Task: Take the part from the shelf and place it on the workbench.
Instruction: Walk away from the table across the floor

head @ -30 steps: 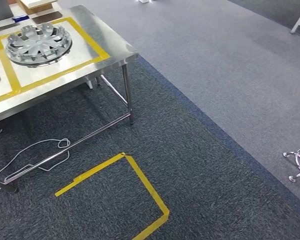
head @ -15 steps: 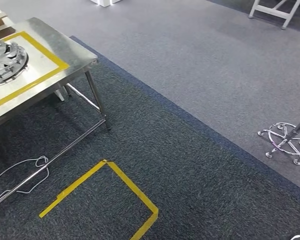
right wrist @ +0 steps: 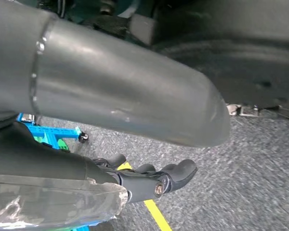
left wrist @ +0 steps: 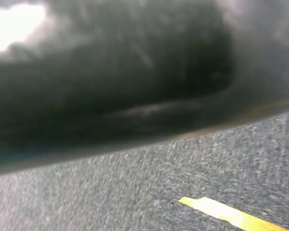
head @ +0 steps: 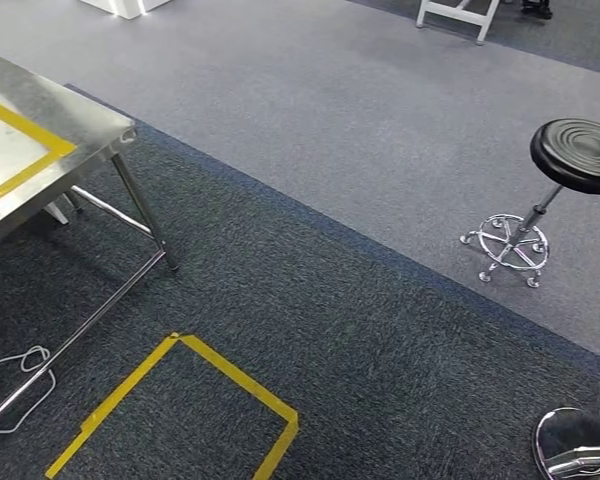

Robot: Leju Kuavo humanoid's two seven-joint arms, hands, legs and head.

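The steel workbench [head: 93, 130], marked with yellow tape, shows just its corner at the left edge of the head view. In the right wrist view my right hand [right wrist: 150, 159] hangs over the grey carpet. Its thick grey thumb [right wrist: 136, 101] stands apart from the dark fingers [right wrist: 172, 175], and nothing lies between them. The left wrist view is a dark blur above carpet crossed by a strip of yellow tape [left wrist: 230, 214].
A black round stool [head: 580, 155] on a chrome wheeled base stands to the right. Another chrome base [head: 576, 450] sits at the bottom right corner. A yellow tape square [head: 229, 375] marks the dark carpet, and a white cable [head: 21, 365] lies under the workbench.
The camera has turned to the right: the workbench slid to the left edge, the silver wheel cover on it left the picture, and the black stool came into view.
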